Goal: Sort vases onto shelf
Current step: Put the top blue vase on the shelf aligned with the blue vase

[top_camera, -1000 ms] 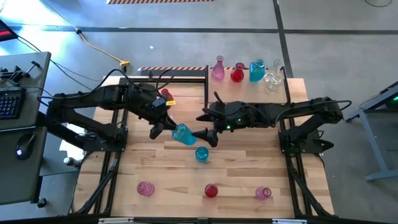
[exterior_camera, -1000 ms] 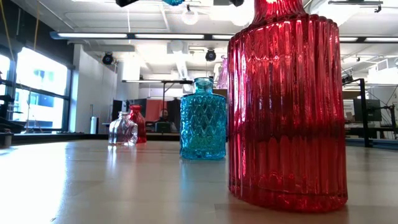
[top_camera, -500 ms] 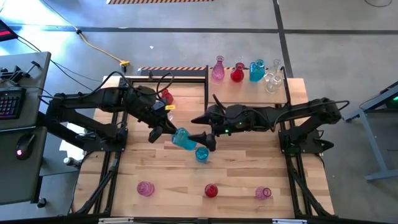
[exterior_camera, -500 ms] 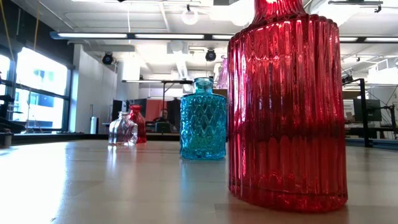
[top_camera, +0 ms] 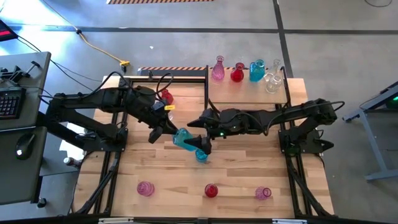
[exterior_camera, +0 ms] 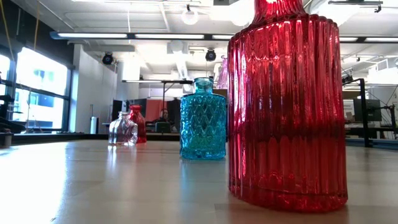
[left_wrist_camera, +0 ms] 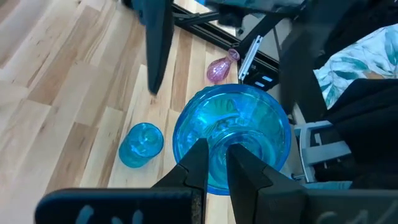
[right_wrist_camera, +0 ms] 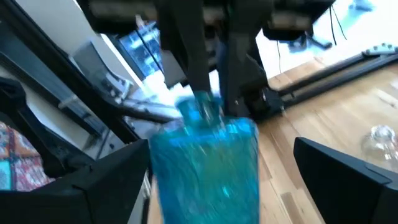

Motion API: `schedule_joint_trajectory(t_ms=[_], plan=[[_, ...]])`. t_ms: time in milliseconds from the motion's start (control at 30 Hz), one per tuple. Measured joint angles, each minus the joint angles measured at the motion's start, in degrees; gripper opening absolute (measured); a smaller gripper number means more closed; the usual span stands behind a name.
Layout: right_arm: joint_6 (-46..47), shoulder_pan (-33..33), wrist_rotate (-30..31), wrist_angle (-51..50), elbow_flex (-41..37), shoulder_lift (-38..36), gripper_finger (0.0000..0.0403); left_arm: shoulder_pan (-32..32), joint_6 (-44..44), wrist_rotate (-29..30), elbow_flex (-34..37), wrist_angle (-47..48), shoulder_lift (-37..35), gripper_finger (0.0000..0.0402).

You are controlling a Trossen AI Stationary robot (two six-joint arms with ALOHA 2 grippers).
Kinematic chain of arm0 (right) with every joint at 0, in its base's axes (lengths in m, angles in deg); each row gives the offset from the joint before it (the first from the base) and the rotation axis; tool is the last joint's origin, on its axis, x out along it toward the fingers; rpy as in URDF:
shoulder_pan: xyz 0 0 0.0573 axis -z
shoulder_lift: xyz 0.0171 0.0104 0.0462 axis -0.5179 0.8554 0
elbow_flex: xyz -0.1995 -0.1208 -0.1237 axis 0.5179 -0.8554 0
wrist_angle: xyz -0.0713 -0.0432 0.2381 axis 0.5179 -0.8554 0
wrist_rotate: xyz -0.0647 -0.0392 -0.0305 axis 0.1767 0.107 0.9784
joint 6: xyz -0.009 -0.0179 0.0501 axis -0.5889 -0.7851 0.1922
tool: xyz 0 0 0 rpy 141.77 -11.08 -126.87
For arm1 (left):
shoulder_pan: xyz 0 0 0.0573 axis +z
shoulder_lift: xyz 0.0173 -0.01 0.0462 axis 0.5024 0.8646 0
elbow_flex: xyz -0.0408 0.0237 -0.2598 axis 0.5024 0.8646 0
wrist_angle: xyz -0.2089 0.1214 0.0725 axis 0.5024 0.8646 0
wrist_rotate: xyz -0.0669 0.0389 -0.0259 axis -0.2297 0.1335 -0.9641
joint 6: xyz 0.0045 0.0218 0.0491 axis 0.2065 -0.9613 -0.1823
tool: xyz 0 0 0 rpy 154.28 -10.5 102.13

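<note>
My left gripper (top_camera: 173,132) is shut on a turquoise vase (top_camera: 183,138), which it keeps above the middle of the table. My right gripper (top_camera: 196,138) is open; its fingers (right_wrist_camera: 348,174) stand on either side of this vase's body (right_wrist_camera: 205,165). A smaller blue vase (top_camera: 201,154) stands on the table just below. The shelf (top_camera: 249,92) at the far right carries a pink (top_camera: 217,70), a red (top_camera: 237,73), a blue (top_camera: 257,70) and a clear vase (top_camera: 272,81). Neither gripper shows in the low view. My left gripper pinches the turquoise vase's narrow neck (left_wrist_camera: 214,149) between its two fingers. The fingers slant down from the table's left. The vase is lifted clear of the table and tilted, its bottom pointing away from the gripper toward my right gripper.
A red vase (top_camera: 165,96) stands near the left arm at the far side. Near the front edge stand a pink vase (top_camera: 145,188), a red ribbed vase (top_camera: 211,190) and another pink vase (top_camera: 263,193). A black frame bar (top_camera: 171,70) runs along the far edge.
My right gripper has gone toward the table's left, up to the held turquoise vase, and its open fingers now flank the vase's body. The vase stays lifted in my left gripper.
</note>
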Motion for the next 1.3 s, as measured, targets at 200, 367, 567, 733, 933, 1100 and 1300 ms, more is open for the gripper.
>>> schedule_joint_trajectory(t_ms=[200, 367, 567, 733, 933, 1100, 1300], plan=[[-0.1, 0.0, -1.0, -0.2, 0.0, 0.0, 0.0381, 0.5, 0.2, -0.1, 0.0, -0.7, 2.4, 0.0025], [0.1, 0.0, -2.5, -1.8, 0.0, 0.0, 0.0381, 0.5, -0.8, 0.0, 0.0, -1.0, 4.4, 0.0025], [0.2, 0.0, -3.0, -4.8, 0.0, 0.0, 0.0381, 0.5, -1.4, -0.3, 0.0, -3.4, 5.7, 0.0025], [0.3, -0.1, -3.6, -6.4, 0.0, 0.0, 0.0381, 0.5, -1.8, -0.6, 0.0, -4.0, 5.7, 0.0025], [0.3, -0.1, -6.2, -8.4, 0.0, 0.0, 0.0381, 0.5, -1.9, -0.6, 0.0, -4.3, 5.7, 0.0025], [1.9, -0.2, -6.2, -10.5, 0.0, 0.0, 0.0381, 0.5, -1.9, -0.5, 0.0, -6.0, 5.7, 0.0026], [2.0, -0.2, -5.9, -10.4, 0.0, 0.0, 0.0381, 0.5, -1.9, -0.4, 0.0, -6.6, 5.9, 0.0026]])
